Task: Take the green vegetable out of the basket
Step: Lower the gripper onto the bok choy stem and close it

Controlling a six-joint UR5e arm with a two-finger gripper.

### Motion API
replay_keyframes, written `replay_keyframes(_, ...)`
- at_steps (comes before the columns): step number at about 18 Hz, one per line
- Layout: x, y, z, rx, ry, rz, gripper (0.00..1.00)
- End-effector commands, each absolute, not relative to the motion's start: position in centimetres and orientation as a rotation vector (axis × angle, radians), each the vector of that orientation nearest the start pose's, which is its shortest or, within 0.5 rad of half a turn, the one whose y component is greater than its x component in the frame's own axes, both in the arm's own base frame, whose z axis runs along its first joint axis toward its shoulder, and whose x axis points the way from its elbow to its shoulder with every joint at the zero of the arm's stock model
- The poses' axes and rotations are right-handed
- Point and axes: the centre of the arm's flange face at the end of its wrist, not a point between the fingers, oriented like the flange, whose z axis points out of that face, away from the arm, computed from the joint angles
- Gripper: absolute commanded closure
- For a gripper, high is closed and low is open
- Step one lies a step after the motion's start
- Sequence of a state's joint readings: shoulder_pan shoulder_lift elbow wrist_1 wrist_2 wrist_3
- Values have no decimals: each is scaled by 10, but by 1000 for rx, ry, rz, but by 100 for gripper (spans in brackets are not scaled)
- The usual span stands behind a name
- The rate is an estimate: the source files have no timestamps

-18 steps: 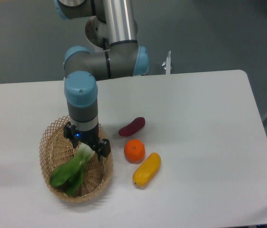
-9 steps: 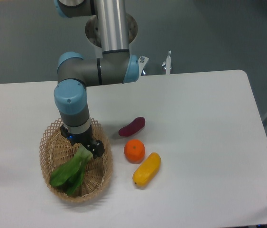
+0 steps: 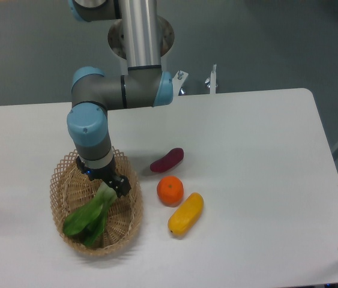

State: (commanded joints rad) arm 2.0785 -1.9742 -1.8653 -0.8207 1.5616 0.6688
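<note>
Since a second earlier, the hand (image 3: 110, 184) was shifted toward 9 o'clock onto the green vegetable's (image 3: 90, 213) pale stem in the basket (image 3: 60, 180); jaw closure could not be determined; lift not begun.

Even, diffuse light from overhead is falling on the white tabletop (image 3: 247, 150), which is showing mild glare toward its right edge. Soft, faint shadows are sitting close under the basket (image 3: 66, 186) and the fruit. Focus is holding reasonably sharp throughout, with slight grain.
</note>
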Motion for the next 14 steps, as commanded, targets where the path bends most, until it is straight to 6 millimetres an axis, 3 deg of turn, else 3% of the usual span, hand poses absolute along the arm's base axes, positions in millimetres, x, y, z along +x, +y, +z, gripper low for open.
replay_keyframes(6, -160, 566, 203, -3088, 252, 28, 1)
replay_keyframes(11, -162, 567, 206, -3082, 254, 31, 36)
replay_keyframes(14, -162, 568, 209, -3075, 253, 38, 42)
